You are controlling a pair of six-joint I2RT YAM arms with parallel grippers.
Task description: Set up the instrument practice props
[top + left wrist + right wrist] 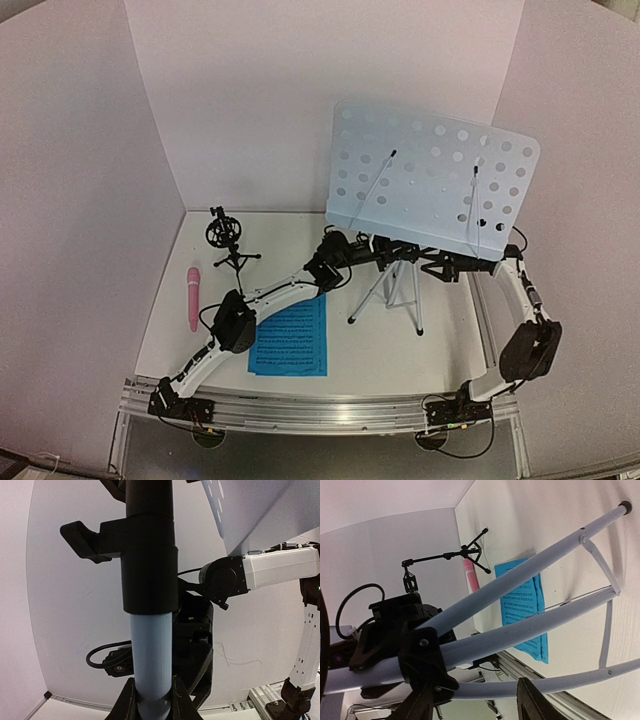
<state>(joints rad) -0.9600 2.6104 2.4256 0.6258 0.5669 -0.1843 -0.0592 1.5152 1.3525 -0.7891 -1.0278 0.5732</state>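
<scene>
The music stand (pixel 432 180) is upright right of centre, pale-blue perforated desk on top, tripod legs (pixel 390 290) spread on the table. My left gripper (pixel 152 700) is shut on its pale-blue pole (pixel 152 655), just under the black collar. My right gripper (pixel 476 702) is open beside the leg hub, its fingers apart around the lowest leg (pixel 560 677). A blue sheet-music page (pixel 290 335) lies flat near the left arm. The pink microphone (pixel 193 297) lies at the left. Behind it stands the black tripod mic mount (pixel 228 240).
White walls close the table on the left, back and right. An aluminium rail (pixel 330 410) runs along the near edge with both arm bases on it. The right arm (pixel 270 570) reaches in close to the right of the stand's pole.
</scene>
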